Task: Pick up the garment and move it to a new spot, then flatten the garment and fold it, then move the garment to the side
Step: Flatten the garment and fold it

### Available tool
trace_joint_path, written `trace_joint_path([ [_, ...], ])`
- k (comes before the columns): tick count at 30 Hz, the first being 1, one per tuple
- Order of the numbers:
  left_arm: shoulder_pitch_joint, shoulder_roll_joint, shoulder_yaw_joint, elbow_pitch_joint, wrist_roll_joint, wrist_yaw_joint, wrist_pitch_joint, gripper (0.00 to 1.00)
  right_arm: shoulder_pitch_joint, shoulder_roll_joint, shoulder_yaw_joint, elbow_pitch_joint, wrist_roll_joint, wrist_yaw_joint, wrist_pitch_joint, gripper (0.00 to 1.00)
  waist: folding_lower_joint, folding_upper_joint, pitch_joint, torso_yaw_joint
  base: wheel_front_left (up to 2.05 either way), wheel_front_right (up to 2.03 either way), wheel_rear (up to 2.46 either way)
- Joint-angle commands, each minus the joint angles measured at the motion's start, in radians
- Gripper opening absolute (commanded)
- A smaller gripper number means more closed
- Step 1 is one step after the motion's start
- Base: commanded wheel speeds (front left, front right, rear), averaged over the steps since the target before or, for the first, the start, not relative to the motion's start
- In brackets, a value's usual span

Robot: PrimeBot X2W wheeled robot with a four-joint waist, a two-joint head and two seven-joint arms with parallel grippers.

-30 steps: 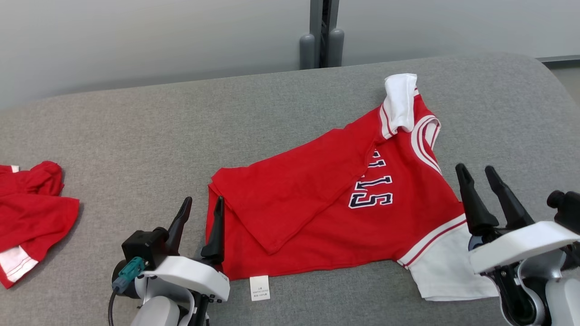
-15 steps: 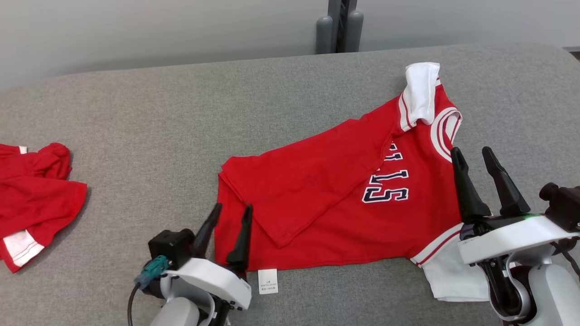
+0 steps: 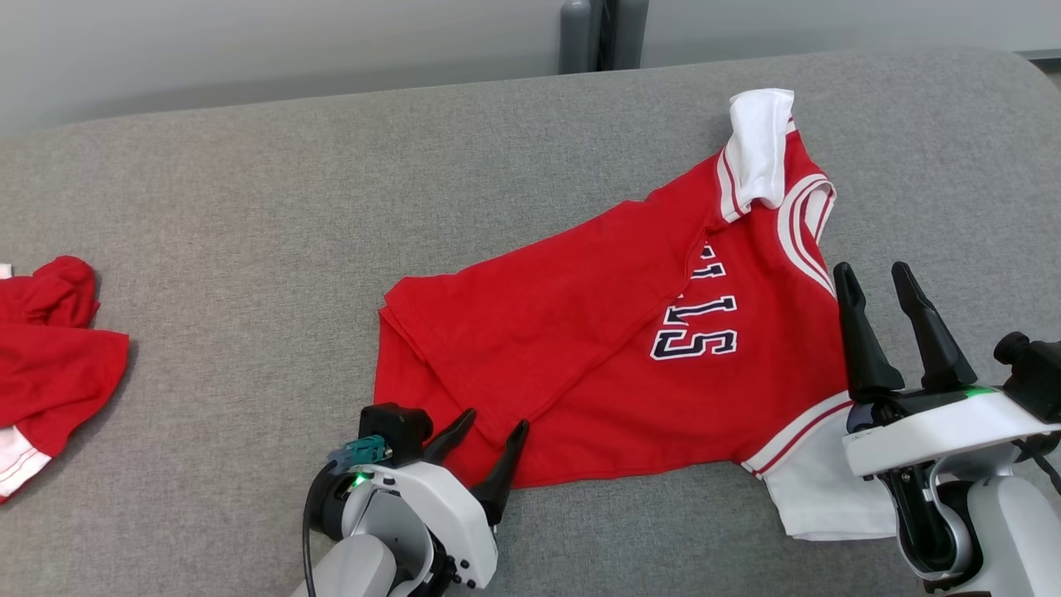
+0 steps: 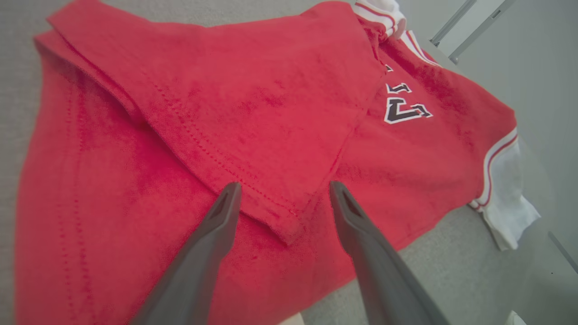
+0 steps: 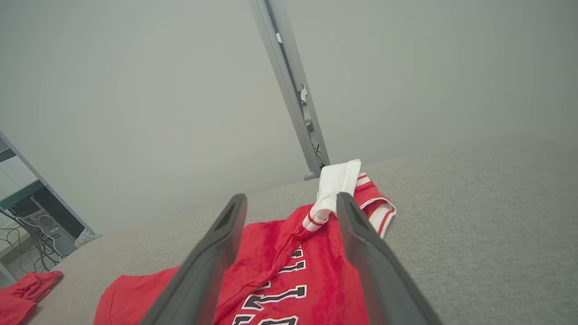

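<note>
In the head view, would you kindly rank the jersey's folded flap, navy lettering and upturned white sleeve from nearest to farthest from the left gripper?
1. Folded flap, right at the left gripper.
2. Navy lettering, mid-jersey, to the right.
3. Upturned white sleeve, far right.

Lab: bare wall [image 5: 135, 90], computer [image 5: 47, 219], loose cables [image 5: 25, 243].

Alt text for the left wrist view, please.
The open left claw straddles the corner of a folded-over flap on a red shirt lying on a grey padded surface. Toward the right are dark lettering and a white sleeve.
</note>
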Motion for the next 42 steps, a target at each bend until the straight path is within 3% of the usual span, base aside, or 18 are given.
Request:
trace_joint_path([
  [1, -0.011, 0.013, -0.007, 0.003, 0.01, 0.001, 0.005, 1.0, -0.01, -0.003, 0.0, 0.002, 0.007, 0.0, -0.007, 1.0, 0.0, -0.0001, 0.002, -0.003, 0.0, 0.0, 0.0],
  [10, -0.012, 0.037, -0.05, -0.005, 0.05, 0.007, 0.019, 1.0, -0.016, -0.003, 0.006, 0.024, 0.01, 0.0, -0.02, 1.0, 0.0, -0.0001, 0.009, -0.008, 0.0, 0.0, 0.0],
  [11, -0.013, 0.037, -0.053, -0.006, 0.053, 0.006, 0.018, 0.69, -0.016, -0.003, 0.007, 0.026, 0.01, 0.0, -0.021, 1.0, 0.0, -0.0001, 0.009, -0.008, 0.0, 0.0, 0.0],
  [12, -0.014, 0.036, -0.055, -0.008, 0.052, 0.002, 0.014, 0.27, -0.016, -0.003, 0.008, 0.028, 0.011, 0.0, -0.021, 1.0, 0.0, -0.0001, 0.008, -0.009, 0.0, 0.0, 0.0],
  [13, -0.014, 0.035, -0.054, -0.01, 0.047, -0.001, 0.011, 0.0, -0.016, -0.003, 0.009, 0.031, 0.011, 0.0, -0.022, 1.0, 0.0, -0.0001, 0.006, -0.009, 0.0, 0.0, 0.0],
  [22, -0.014, 0.043, -0.039, -0.024, 0.022, -0.008, -0.009, 0.0, -0.016, 0.001, 0.014, 0.049, 0.024, 0.0, -0.024, 1.0, 0.0, -0.0001, -0.008, -0.015, 0.0, 0.0, 0.0],
  [30, -0.069, 0.06, 0.032, -0.102, -0.061, -0.03, -0.006, 0.0, -0.022, 0.003, 0.021, 0.056, 0.024, 0.0, -0.03, 1.0, 0.0, -0.0001, -0.013, -0.028, 0.0, 0.0, 0.0],
  [37, -0.209, 0.084, 0.105, -0.167, -0.178, -0.043, 0.131, 0.0, -0.049, 0.01, 0.042, 0.046, 0.021, 0.0, -0.035, 1.0, 0.0, -0.0001, 0.032, -0.077, 0.0, 0.0, 0.0],
  [42, -0.375, 0.141, 0.193, -0.135, -0.236, 0.007, 0.247, 0.0, -0.072, 0.024, 0.054, 0.049, 0.031, 0.0, -0.055, 1.0, 0.0, -0.0001, 0.096, -0.134, 0.0, 0.0, 0.0],
])
